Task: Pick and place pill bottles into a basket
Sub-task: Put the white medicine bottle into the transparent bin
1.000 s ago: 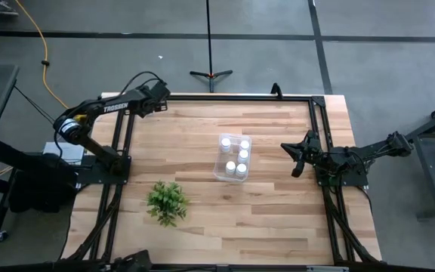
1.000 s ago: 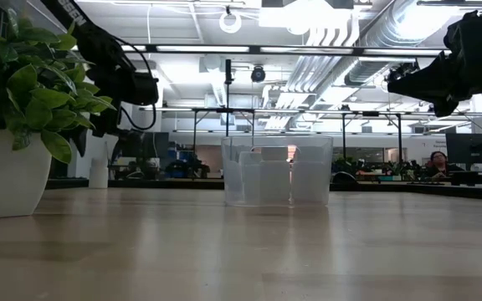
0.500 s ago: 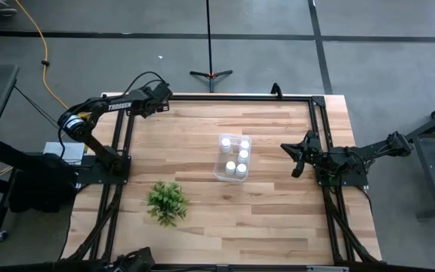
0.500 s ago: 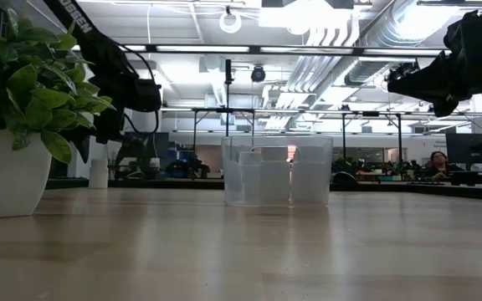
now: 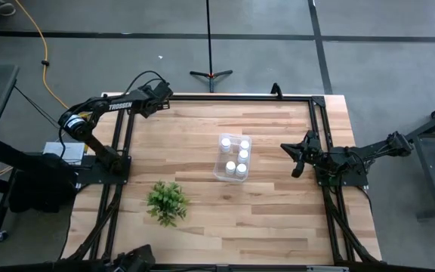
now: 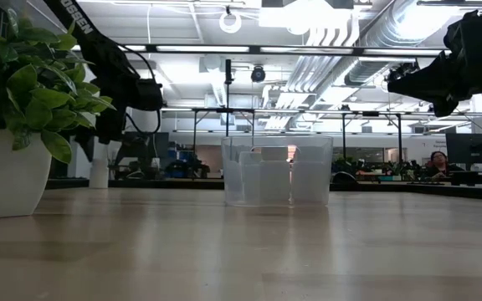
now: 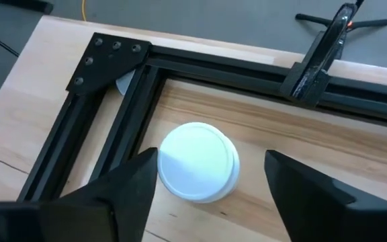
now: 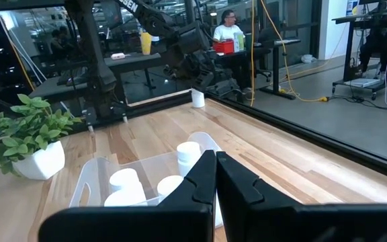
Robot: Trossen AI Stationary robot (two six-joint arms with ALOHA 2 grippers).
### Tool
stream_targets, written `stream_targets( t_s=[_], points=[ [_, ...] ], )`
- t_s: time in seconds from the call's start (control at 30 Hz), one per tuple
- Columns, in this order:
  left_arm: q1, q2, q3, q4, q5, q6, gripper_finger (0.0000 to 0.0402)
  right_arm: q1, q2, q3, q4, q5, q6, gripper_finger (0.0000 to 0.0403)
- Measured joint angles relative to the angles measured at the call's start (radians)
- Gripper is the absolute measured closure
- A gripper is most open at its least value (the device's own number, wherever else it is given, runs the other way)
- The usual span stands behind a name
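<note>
One pill bottle [image 7: 198, 161] stands alone at the far left corner of the worktop [image 5: 202, 219], framed between the spread fingers [image 7: 130, 185] of the left gripper [image 7: 210, 185] above it.

Those fingers are wide apart and touch nothing; the bottle sits upright just inside the black frame rail [image 7: 130, 101], close to the corner bracket. The left arm reaches from its base along the left side toward that back corner. The right gripper [image 8: 215, 178] has its fingers pressed together, empty, hanging above the worktop's right side, its arm folded near the right rail. The basket [image 5: 232, 159] rests mid-worktop with five bottles [image 5: 242, 155] standing inside, well apart from both grippers. A potted plant [image 5: 166, 202] stands toward the near left, with bare wood around the basket.
</note>
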Motion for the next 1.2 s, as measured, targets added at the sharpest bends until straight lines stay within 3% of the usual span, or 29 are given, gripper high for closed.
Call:
stream_targets(
  t_s=[0.23,0.63,1.2],
  points=[
    [0.0,0.004,0.0,0.007,-0.002,0.025,0.0127,0.0,0.0,0.0,0.0,0.0,0.0,0.0402],
    [0.0,0.039,0.0,0.006,0.009,0.023,0.014,0.0,0.0,0.0,0.0,0.0,0.0,0.0402],
    [0.0,0.035,0.004,0.008,0.051,0.07,0.0191,0.0,0.0,0.0,0.0,0.0,0.0,0.0401]
  ],
)
